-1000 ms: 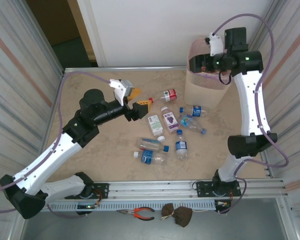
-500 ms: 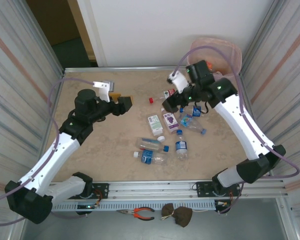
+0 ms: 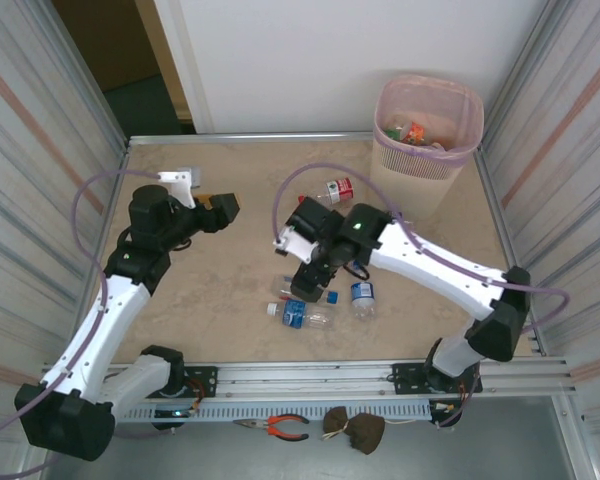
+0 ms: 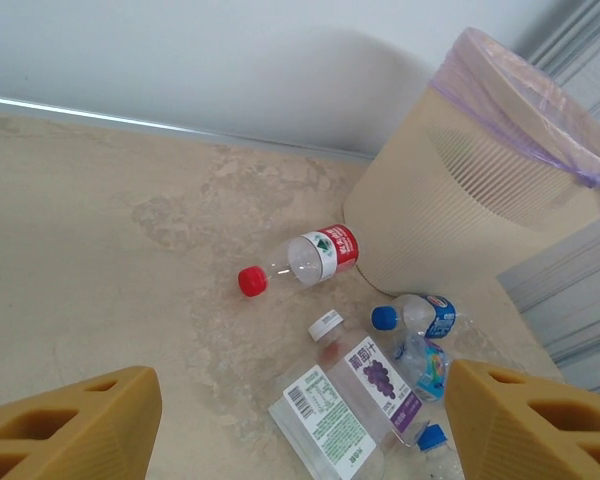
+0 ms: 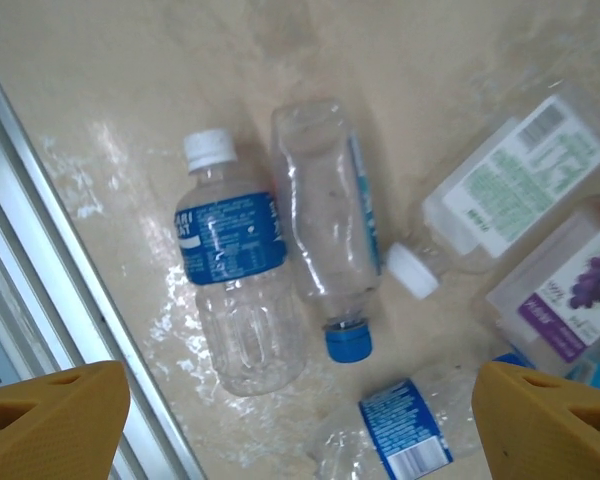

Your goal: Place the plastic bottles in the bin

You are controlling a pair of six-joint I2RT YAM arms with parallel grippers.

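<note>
Hovering right gripper (image 5: pixel 300 420): jaws spread wide, empty, above loose bottles near the table's (image 3: pixel 220 300) front rail
Left gripper (image 4: pixel 300 425): released, nothing between its fingers, over the table left of the cluster
Plastic bottles (image 3: pixel 302 315): scattered mid-table; white-capped blue-label bottle (image 5: pixel 235 300) lay beside a clear blue-capped one (image 5: pixel 330 250)
Bin (image 3: pixel 410 180): upright at the far right corner
Red-capped bottle (image 4: pixel 300 262): on its side just beside the bin

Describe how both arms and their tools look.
The left arm and right arm have white shells with black joints, and each carries a looping purple cable. A white camera bracket sits at each wrist. The left tool and right tool have orange wedge-shaped fingers with hollow cells.
</note>
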